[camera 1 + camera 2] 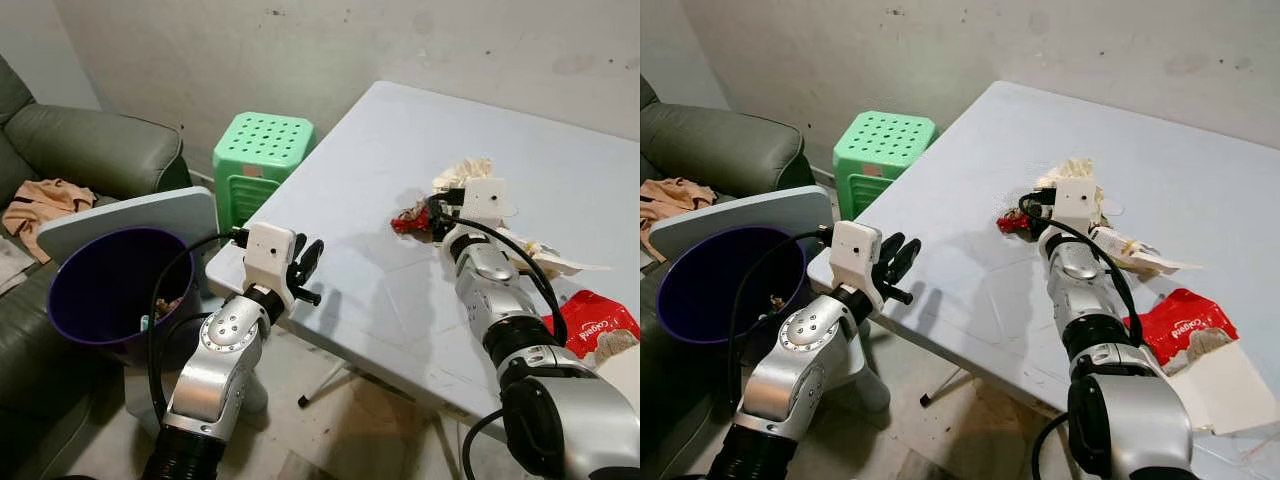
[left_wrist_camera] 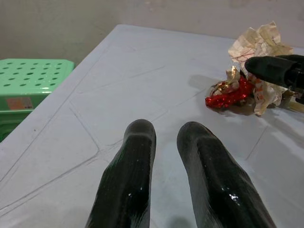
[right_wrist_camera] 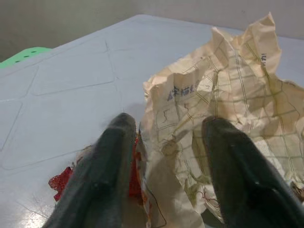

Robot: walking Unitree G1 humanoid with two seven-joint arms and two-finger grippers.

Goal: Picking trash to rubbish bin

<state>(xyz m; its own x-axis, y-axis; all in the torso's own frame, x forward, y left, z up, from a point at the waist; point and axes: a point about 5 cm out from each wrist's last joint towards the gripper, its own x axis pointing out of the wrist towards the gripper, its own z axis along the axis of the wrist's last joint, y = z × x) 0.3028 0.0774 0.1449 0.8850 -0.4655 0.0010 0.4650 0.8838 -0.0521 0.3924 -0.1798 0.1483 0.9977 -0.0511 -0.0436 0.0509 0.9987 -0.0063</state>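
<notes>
I've got the pale blue table (image 1: 380,250) running from centre to the right edge of the head view, the green sofa (image 1: 90,150) far left, and a green perforated stool (image 1: 262,150) at upper centre.

The purple rubbish bin (image 1: 75,310) sits at lower left, off the table's near corner, mouth up. It looks parked there so trash needs only a short carry off the edge.

At lower right lie a red snack packet (image 1: 592,318) and some paper scraps.

My right gripper (image 3: 164,156) is at centre right, over the trash pile. Its fingers are spread wide and straddle the crumpled printed paper (image 3: 223,104), with the red foil wrapper (image 2: 227,97) against the inner finger. Nothing is pinched yet; I'd call this the pre-grasp.

My left gripper (image 2: 166,142) hovers at the table's near edge by the bin, with a narrow gap between its fingers and nothing held.
</notes>
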